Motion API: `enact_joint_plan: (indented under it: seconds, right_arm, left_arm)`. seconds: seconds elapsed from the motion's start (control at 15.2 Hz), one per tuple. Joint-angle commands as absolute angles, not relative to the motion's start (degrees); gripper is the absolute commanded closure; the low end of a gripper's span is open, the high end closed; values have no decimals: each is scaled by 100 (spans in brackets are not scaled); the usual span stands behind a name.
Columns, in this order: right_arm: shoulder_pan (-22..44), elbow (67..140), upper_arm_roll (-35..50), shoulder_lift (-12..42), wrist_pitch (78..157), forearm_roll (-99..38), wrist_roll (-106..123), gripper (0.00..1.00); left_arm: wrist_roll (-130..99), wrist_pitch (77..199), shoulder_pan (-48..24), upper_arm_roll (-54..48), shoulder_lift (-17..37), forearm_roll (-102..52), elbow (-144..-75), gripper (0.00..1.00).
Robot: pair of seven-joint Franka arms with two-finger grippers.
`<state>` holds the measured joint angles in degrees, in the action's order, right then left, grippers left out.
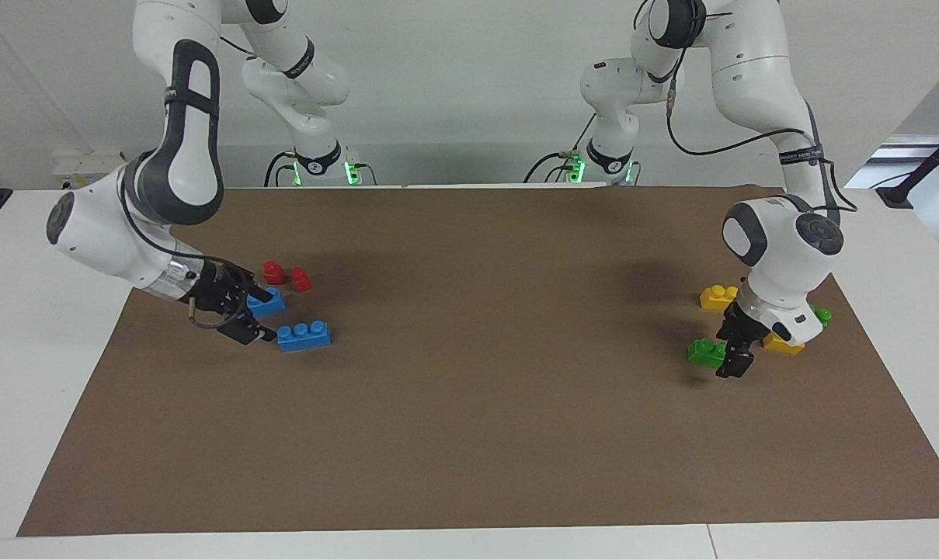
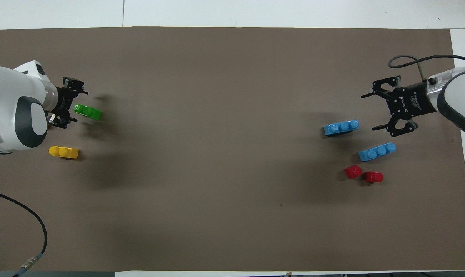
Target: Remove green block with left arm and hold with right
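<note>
White table [image 1: 19, 404] under a brown mat [image 1: 469, 419]. On the mat, at 9 o'clock in overhead view: green block [image 2: 87, 112], yellow bricks [image 2: 64, 152]. At 3 o'clock: two blue bricks [image 2: 341, 127], two red bricks [image 2: 363, 174].

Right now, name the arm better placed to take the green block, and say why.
Left. The left gripper is low at the green block, open, at that end of the mat. The right gripper is by the blue bricks at the right arm's end.

Two glossy white jointed arms — dark grey joint caps, black cables, green-lit bases — end in black skeletal two-finger grippers.
</note>
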<state>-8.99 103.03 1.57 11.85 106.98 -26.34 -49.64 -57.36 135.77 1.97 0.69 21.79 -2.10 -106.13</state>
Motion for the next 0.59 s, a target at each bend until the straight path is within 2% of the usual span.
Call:
enact_joint_plan:
  seconds: [0.0,0.33,0.53]
  right_arm:
    - [-642,10100,193,634,10268,-1840,-4547,0]
    - [-633,9835,202,-113,9371,-1161,-2342,0]
    - [-624,9844,211,-430,9010,-923,-1111,0]
  left_arm:
    - [-5266,13334,211,27,1900,17,-10477,0]
    - [-3467,12456,150,-9,1197,158,-10407,0]
    - [-2131,11394,150,-18,967,150,-9838,0]
